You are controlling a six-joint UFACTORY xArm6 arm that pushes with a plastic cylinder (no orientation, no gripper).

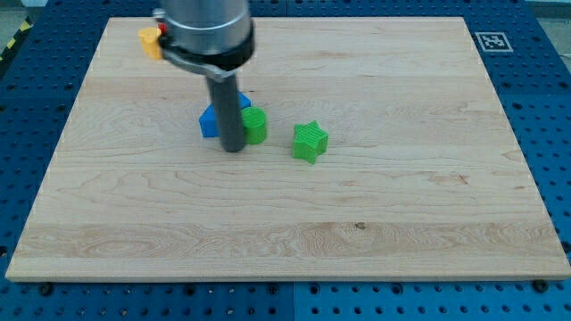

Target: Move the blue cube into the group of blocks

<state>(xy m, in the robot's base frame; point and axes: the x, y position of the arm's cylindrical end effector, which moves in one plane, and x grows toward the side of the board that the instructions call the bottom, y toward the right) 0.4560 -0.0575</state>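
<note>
My tip [233,148] rests on the wooden board [285,223] just below a small cluster of blocks left of centre. A blue block [210,122] sits to the upper left of the tip, partly hidden by the rod; its shape is hard to make out. More blue [244,101] shows to the right of the rod, perhaps the same block. A green block [256,125] touches the rod's right side. A green star-shaped block [310,141] stands apart, to the right of the cluster.
A yellow block [149,41] and a sliver of red block [161,32] sit near the board's top left corner, partly hidden by the arm's body. A fiducial marker [492,40] lies beyond the top right corner.
</note>
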